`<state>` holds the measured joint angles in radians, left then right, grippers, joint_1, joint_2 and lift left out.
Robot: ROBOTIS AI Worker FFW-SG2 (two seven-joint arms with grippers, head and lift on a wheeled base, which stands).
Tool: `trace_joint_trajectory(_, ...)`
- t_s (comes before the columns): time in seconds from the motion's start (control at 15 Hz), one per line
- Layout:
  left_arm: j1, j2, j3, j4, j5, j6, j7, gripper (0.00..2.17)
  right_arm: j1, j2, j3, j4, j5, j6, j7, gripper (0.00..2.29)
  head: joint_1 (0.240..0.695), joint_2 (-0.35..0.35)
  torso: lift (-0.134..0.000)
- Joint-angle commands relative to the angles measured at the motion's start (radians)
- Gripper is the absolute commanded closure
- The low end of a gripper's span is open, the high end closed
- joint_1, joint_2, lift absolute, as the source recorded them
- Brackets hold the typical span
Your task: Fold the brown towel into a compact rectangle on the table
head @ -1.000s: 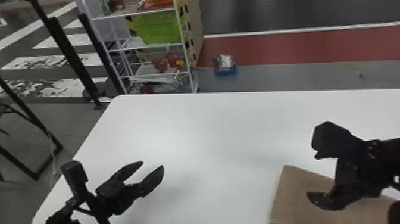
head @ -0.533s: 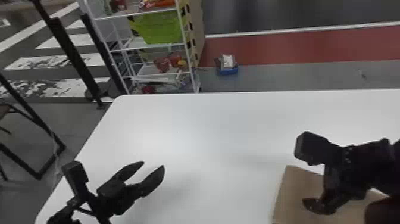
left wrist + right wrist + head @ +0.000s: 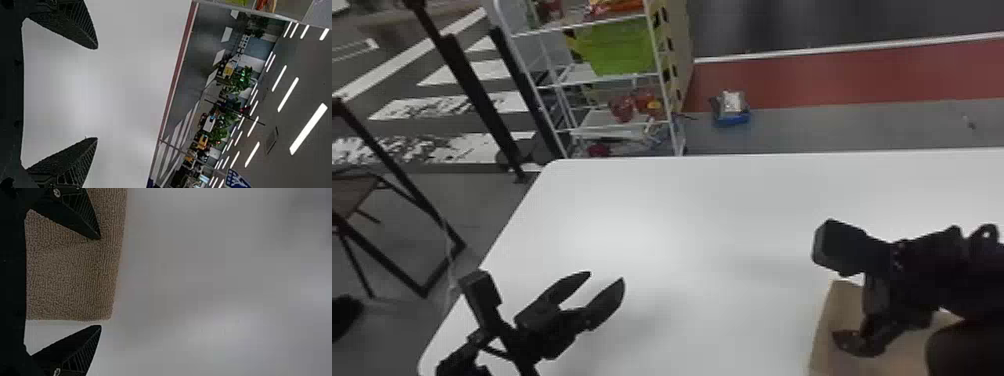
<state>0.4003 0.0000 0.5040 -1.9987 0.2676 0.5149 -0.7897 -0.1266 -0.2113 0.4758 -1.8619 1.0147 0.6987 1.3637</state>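
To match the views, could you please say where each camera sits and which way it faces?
Head view: on the head, facing forward and down over the table; left arm and right arm show.
Left wrist view: on that wrist, past open jaws, over table toward ceiling lights.
Right wrist view: on that wrist, past open jaws, onto towel and table.
Head and right wrist views share the towel.

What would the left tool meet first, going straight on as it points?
Probably nothing on the white table: the left tool points almost level out over it, though its height above the surface is unclear.
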Motion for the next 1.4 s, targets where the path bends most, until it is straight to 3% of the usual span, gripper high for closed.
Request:
trace_joint_trajectory(0.0, 0.0, -0.003, 0.01, 0.001, 0.004, 0.0, -0.002, 0.05, -0.016, 0.015, 0.021, 0.032, 0.015, -0.015, 0.003, 0.07, 0.695, 0.294, -0.134)
trace_joint_trajectory(0.27, 0.0, -0.003, 0.016, 0.012, 0.005, -0.009, -0.003, 0.05, -0.031, 0.043, 0.049, 0.081, 0.039, -0.037, 0.003, 0.07, 0.695, 0.321, -0.134)
trace_joint_trajectory(0.67, 0.002, -0.003, 0.024, 0.014, 0.012, -0.012, -0.006, 0.05, -0.077, 0.11, 0.081, 0.142, 0.042, -0.046, 0.003, 0.07, 0.695, 0.35, -0.134)
trace_joint_trajectory(1.07, 0.002, -0.003, 0.038, 0.017, 0.018, -0.012, -0.008, 0.05, -0.139, 0.196, 0.107, 0.236, 0.059, -0.086, -0.023, 0.07, 0.695, 0.35, -0.134)
trace_joint_trajectory(1.33, 0.002, -0.003, 0.045, 0.018, 0.024, -0.012, -0.014, 0.05, -0.186, 0.212, 0.129, 0.306, 0.065, -0.089, -0.063, 0.07, 0.695, 0.35, -0.134)
